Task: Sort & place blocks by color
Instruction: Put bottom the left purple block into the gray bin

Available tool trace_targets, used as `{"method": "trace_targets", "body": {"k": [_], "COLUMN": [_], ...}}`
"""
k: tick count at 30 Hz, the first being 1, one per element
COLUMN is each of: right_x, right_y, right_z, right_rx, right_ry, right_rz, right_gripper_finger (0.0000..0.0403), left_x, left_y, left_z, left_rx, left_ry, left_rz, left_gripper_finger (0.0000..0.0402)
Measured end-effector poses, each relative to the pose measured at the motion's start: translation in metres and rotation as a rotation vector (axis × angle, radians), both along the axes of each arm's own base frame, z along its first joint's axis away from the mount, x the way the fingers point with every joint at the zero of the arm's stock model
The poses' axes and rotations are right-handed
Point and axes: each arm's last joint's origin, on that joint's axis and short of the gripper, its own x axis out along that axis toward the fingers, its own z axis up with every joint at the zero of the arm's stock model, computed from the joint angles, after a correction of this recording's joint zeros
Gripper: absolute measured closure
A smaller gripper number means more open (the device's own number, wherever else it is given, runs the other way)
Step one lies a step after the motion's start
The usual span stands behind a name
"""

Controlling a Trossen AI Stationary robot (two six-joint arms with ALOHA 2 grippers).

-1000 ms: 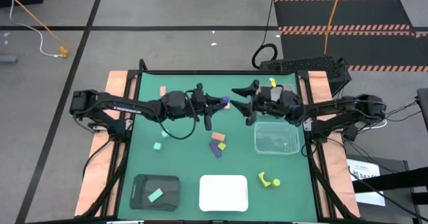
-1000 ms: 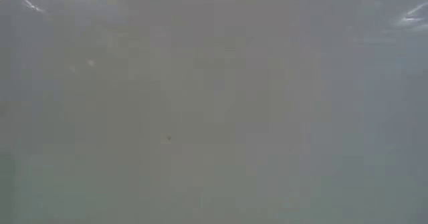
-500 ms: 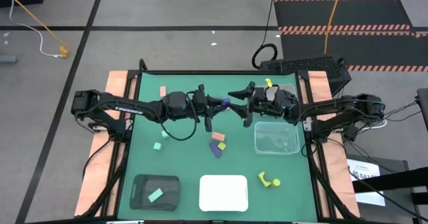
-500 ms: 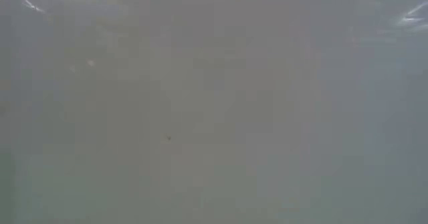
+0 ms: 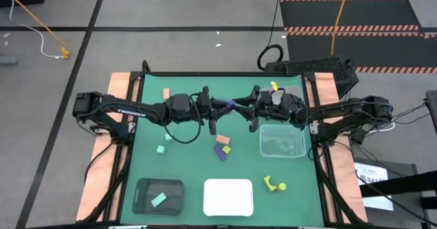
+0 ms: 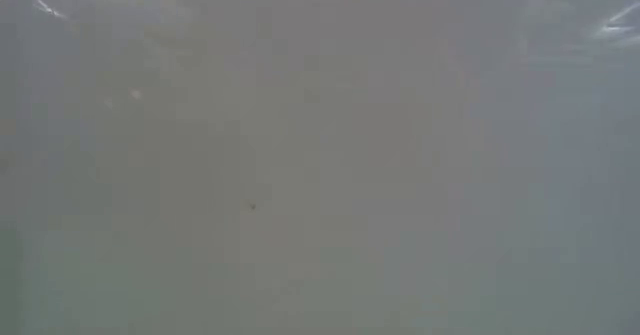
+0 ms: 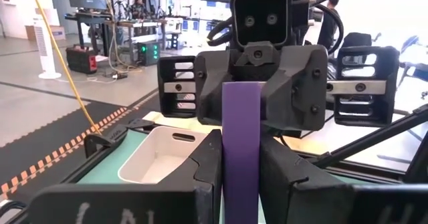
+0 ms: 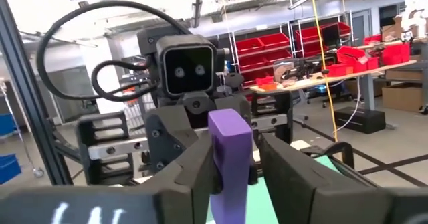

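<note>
A purple block [image 5: 230,104] hangs in the air over the far middle of the green table, between my two grippers. My left gripper [image 5: 222,106] reaches in from the left and is shut on it. My right gripper [image 5: 239,104] comes from the right, with its fingers closed in on the block's other end. The left wrist view shows the block [image 7: 242,137] as an upright purple strip; in the right wrist view it is a purple stub [image 8: 231,144]. The low view gives only grey blur. My left gripper pinches the purple block's left end [image 7: 241,180] between its two fingers, coming level from the table's left. The block sticks out toward the right arm, clear of the table. My right gripper has the block's right end [image 8: 229,167] between its two fingers, coming about level from the table's right. One finger [image 8: 200,167] lies against the block; at the other a thin gap may remain.
A clear tray [image 5: 282,140] lies right of centre. A black tray [image 5: 145,188] holding a mint block [image 5: 159,199] and a white tray [image 5: 229,196] sit at the near edge. Loose blocks: orange, yellow, purple [image 5: 222,147], two mint [image 5: 164,143], salmon [image 5: 166,93], yellow [image 5: 274,184].
My right gripper has drawn a little toward the left arm, and its wide-open fingers have closed in around the free end of the purple block. The left gripper has kept still with the block.
</note>
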Motion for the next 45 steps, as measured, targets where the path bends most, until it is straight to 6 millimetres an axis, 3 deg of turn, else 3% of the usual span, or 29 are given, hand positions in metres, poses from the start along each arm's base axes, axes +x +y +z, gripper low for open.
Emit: {"method": "trace_targets", "body": {"k": [5, 17, 23, 30, 37, 45], "right_x": [0.000, 0.013, 0.022, 0.023, 0.023, 0.009], "right_y": [0.001, 0.001, 0.000, 0.000, 0.000, -0.007], "right_z": [0.001, -0.009, -0.011, -0.014, -0.015, -0.011], "right_rx": [0.006, 0.035, 0.042, 0.052, 0.099, 0.123], "right_ry": [-0.017, -0.031, -0.108, -0.081, -0.071, 0.111], "right_rz": [0.006, 0.037, 0.042, 0.043, 0.054, -0.024], "right_gripper_finger": [0.0300, 0.0275, 0.0289, 0.0328, 0.0355, 0.0362], "left_x": [0.000, 0.000, -0.001, -0.001, -0.001, 0.000], "left_y": [-0.001, -0.001, -0.001, -0.001, -0.001, -0.001], "left_z": [0.000, 0.000, 0.001, 0.000, -0.003, -0.012], "left_rx": [-0.018, -0.025, -0.031, -0.051, -0.108, -0.137], "left_ry": [-0.004, -0.008, -0.008, 0.000, 0.023, 0.101], "left_rz": [-0.023, -0.023, -0.017, -0.016, -0.019, -0.017], "left_gripper_finger": [0.0341, 0.0341, 0.0341, 0.0340, 0.0301, 0.0291]}}
